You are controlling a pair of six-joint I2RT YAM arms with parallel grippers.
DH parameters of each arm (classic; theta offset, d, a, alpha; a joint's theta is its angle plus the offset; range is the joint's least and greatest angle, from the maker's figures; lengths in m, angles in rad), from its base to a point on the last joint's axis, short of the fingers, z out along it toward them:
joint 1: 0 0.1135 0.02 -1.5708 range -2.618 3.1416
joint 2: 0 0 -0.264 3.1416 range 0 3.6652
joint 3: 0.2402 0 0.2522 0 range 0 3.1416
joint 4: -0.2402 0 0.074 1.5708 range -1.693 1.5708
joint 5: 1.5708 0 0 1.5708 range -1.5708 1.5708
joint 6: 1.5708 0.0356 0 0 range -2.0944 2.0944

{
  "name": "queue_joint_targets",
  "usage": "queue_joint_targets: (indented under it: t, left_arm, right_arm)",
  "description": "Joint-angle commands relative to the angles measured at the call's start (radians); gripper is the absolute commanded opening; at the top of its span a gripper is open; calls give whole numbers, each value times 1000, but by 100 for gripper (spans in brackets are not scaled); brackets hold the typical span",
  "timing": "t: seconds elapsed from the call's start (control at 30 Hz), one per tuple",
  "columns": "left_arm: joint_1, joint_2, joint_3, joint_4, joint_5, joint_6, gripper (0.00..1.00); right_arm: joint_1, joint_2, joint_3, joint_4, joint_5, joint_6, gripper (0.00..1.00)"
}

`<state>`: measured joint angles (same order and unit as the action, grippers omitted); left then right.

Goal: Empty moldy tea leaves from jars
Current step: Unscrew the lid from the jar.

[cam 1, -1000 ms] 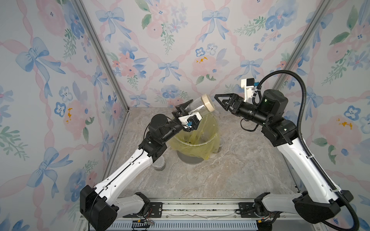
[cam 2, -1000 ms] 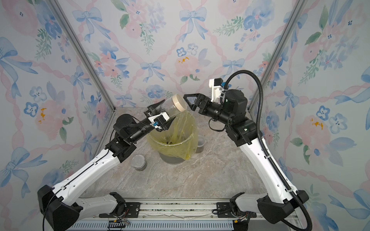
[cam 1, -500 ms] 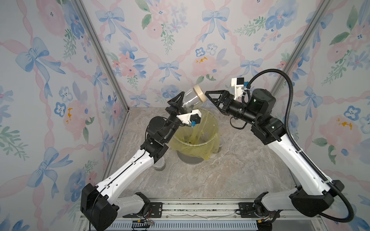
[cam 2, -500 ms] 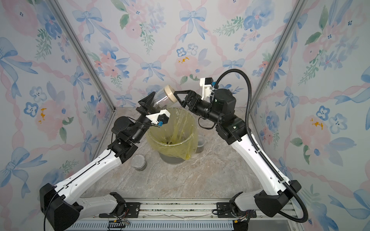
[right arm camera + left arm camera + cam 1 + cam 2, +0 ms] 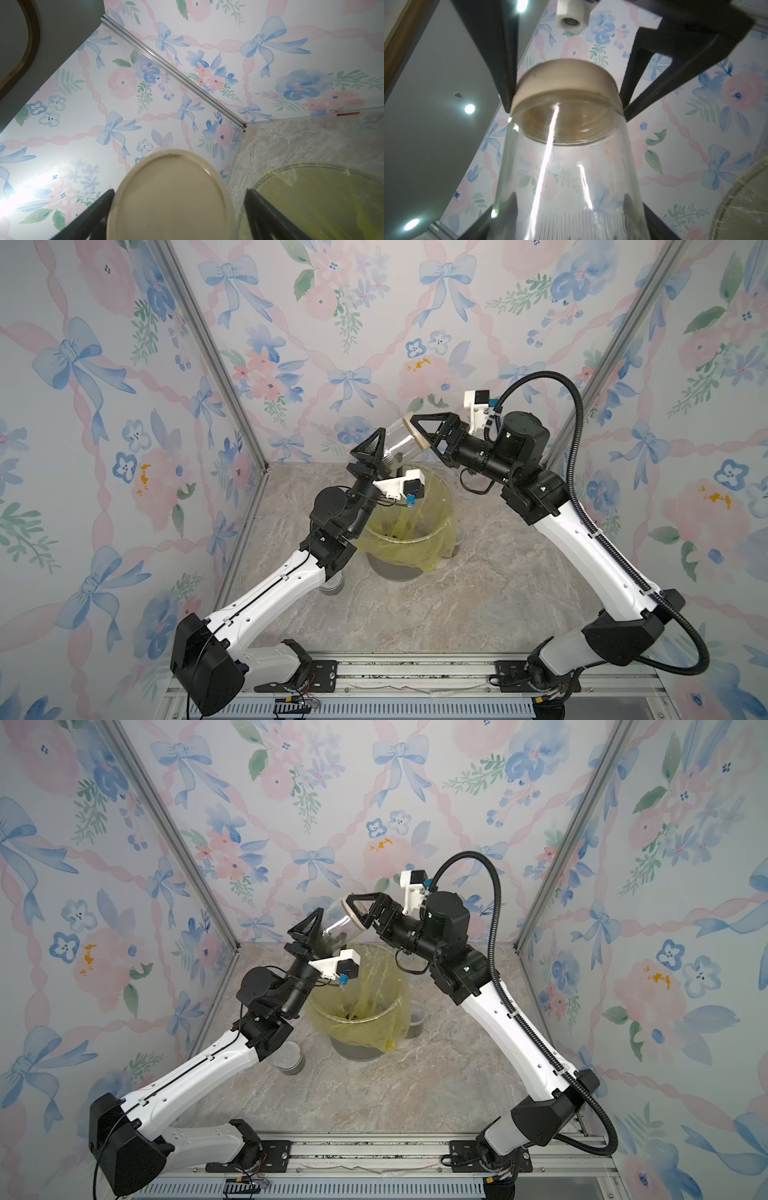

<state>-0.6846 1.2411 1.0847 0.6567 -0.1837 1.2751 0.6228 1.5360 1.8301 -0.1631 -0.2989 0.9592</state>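
A clear ribbed jar [image 5: 397, 443] [image 5: 336, 925] hangs tilted above the yellow-lined bin [image 5: 444, 493] [image 5: 400, 986], closed by a tan lid [image 5: 420, 443] [image 5: 356, 918] that points up and to the right. My left gripper [image 5: 388, 452] [image 5: 571, 207] is shut on the jar's ribbed lower body. My right gripper [image 5: 417, 435] [image 5: 179, 191] stands open astride the lid [image 5: 170, 197]; one finger touches its rim and the other stands slightly off it. A small dark clump of tea leaves [image 5: 353, 1016] lies in the bin's bag.
A second jar, small and grey [image 5: 332, 585] [image 5: 286, 1056], stands on the marble table beside the bin, partly under my left forearm. A third jar [image 5: 457, 539] [image 5: 415, 1017] stands behind the bin on its right. Floral walls close in on three sides.
The left gripper has lifted the jar and tipped its lid end upward. The right gripper has come in from the right and now straddles the lid instead of standing off it.
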Motion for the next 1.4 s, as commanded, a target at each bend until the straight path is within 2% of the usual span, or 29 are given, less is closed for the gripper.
queue_joint_targets:
  t: [0.0, 0.13, 0.27, 0.53, 0.83, 1.0, 1.17, 1.37]
  left_arm:
    - [-13, -1, 8, 140, -19, 45, 7]
    - [-18, 9, 13, 141, -27, 47, 7]
    - [-21, 16, 13, 141, -30, 47, 7]
    - [-21, 13, 7, 139, -35, 17, 8]
    - [-22, 16, 6, 137, -30, -28, 8]
    - [-21, -3, 34, 31, 5, -151, 7]
    - [-21, -9, 92, -105, 45, -310, 7]
    - [-8, -13, 144, -222, 139, -490, 7]
  right_arm:
    - [-3, 22, 44, 38, -4, 24, 98]
    - [-3, 38, 52, 50, -19, 39, 100]
    - [-7, 41, 44, 73, -17, 51, 96]
    - [-8, 47, 46, 83, -29, 51, 81]
    - [-11, 36, 35, 55, -33, 10, 72]
    - [-17, 36, 42, 38, -50, -23, 66]
    - [-45, 44, 39, 40, -119, -24, 60]
    - [-67, 30, 35, 22, -163, -70, 59]
